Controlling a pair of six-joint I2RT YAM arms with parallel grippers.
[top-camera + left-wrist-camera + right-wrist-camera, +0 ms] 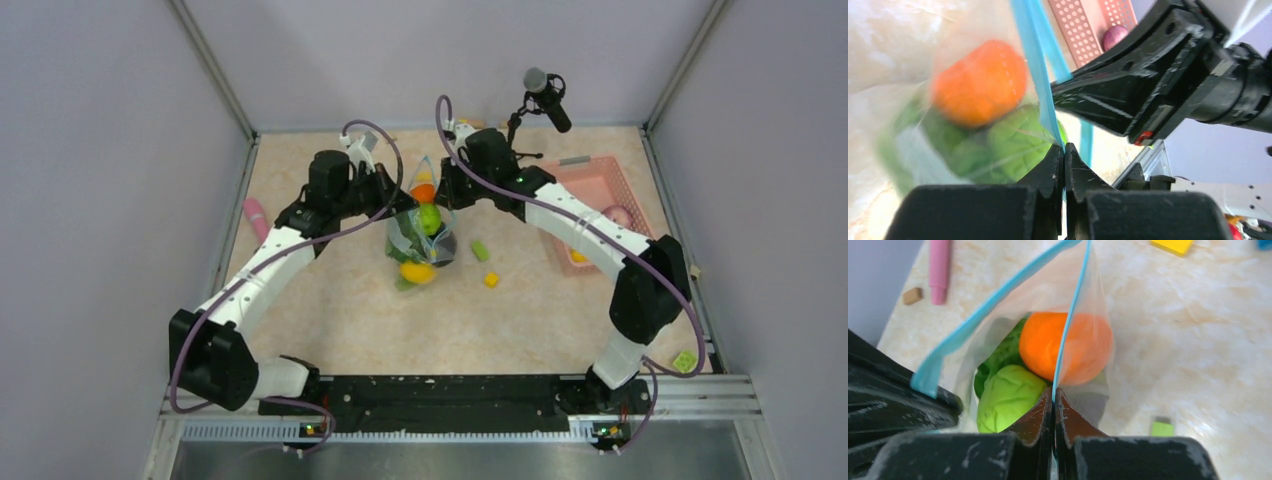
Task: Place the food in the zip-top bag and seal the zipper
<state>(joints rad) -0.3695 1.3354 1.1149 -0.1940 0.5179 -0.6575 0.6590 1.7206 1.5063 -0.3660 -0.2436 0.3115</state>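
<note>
bag: zip-top bag (pixel 422 235) held upright between both arms, near the pink basket (pixel 600 190) on its right-arm side. The orange (pixel 1068 345) and lime (pixel 1008 395) are inside.
left claw: left gripper (pixel 1064 150) pressed together on the teal zipper (pixel 1068 320)
right claw: right gripper (pixel 1053 392) pinching the zipper too
worry: the mouth gapes. If either pinch slides off that slick strip, I'd guess the bag sags and food rolls out.
</note>
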